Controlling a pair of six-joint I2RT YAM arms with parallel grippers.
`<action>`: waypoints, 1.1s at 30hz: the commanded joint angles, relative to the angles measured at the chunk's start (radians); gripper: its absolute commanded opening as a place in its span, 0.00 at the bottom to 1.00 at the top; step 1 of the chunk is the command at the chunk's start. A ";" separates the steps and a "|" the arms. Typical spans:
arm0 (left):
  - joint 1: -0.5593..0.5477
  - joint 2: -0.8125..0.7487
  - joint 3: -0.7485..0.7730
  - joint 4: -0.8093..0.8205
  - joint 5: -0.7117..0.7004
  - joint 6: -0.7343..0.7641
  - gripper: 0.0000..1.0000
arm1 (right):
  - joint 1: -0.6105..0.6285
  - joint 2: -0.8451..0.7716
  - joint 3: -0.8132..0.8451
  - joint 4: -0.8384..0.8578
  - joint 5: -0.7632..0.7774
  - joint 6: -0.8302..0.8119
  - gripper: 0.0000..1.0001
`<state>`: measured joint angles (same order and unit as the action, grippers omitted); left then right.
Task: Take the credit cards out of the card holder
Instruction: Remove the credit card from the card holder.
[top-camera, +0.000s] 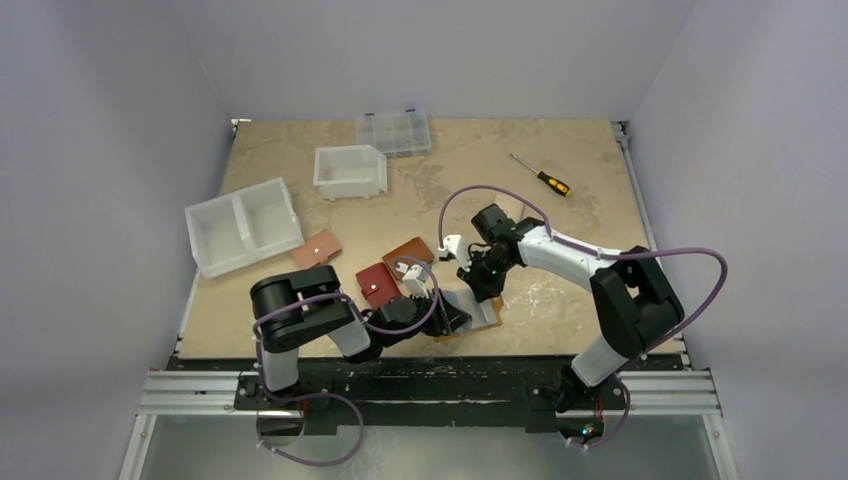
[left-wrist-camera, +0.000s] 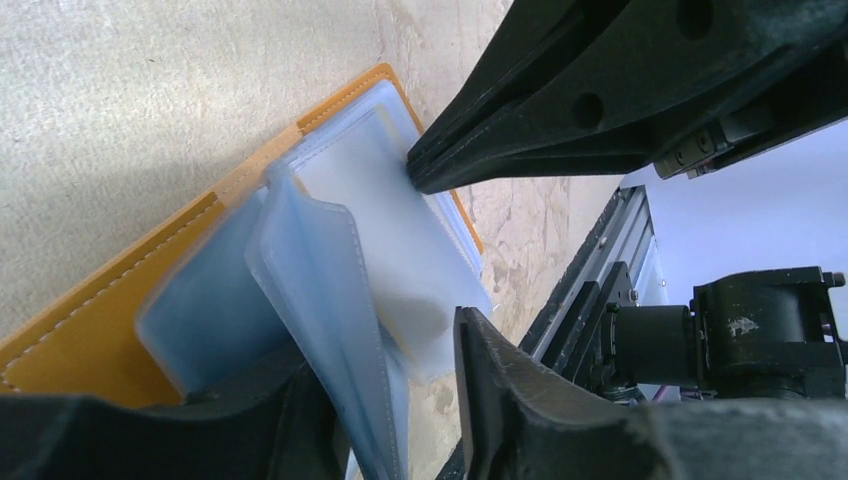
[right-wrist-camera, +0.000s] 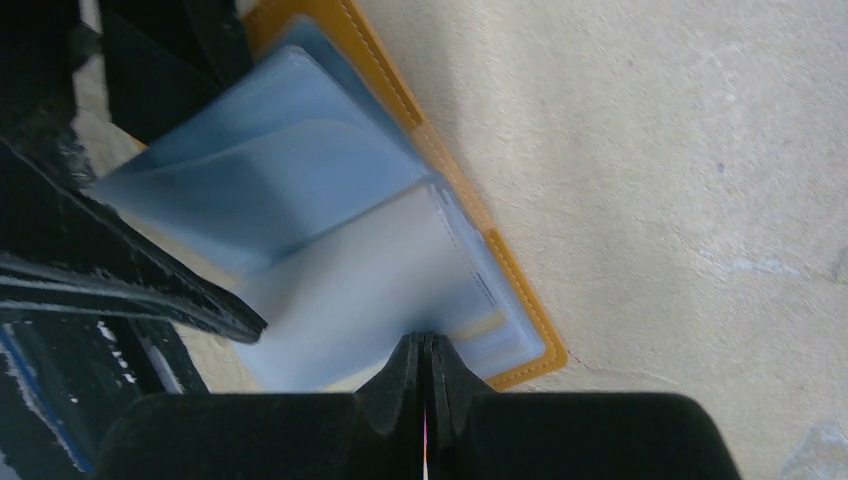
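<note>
The mustard card holder (right-wrist-camera: 520, 290) lies open on the table (right-wrist-camera: 700, 150) near its front edge; the right pincer (right-wrist-camera: 425, 345), clenched, touches its clear sleeves (right-wrist-camera: 340, 270); the left pincer (left-wrist-camera: 380, 340), released, straddles one raised leaf.

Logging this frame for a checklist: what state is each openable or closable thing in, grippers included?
card holder: lying open, clear sleeves fanned up.
left gripper: open, a sleeve standing between its fingers.
right gripper: shut, tips pressing a sleeve's edge.
dark red wallet: closed.
light brown wallet: closed, snapped.
clear organiser box: lid looks shut.
</note>
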<state>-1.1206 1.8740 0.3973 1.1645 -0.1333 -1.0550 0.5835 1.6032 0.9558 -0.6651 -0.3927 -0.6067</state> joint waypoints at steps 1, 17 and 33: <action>-0.009 0.000 -0.002 -0.132 -0.020 0.048 0.44 | 0.022 0.020 0.030 -0.011 -0.156 0.001 0.01; -0.019 -0.023 0.038 -0.255 -0.064 0.041 0.30 | 0.022 0.044 0.073 -0.049 -0.297 0.006 0.02; -0.008 -0.088 -0.009 -0.312 -0.105 -0.032 0.28 | -0.030 0.037 0.017 0.031 -0.075 0.053 0.08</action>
<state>-1.1347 1.8034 0.4118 1.0019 -0.1986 -1.0832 0.5514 1.6180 0.9798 -0.6506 -0.5358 -0.5610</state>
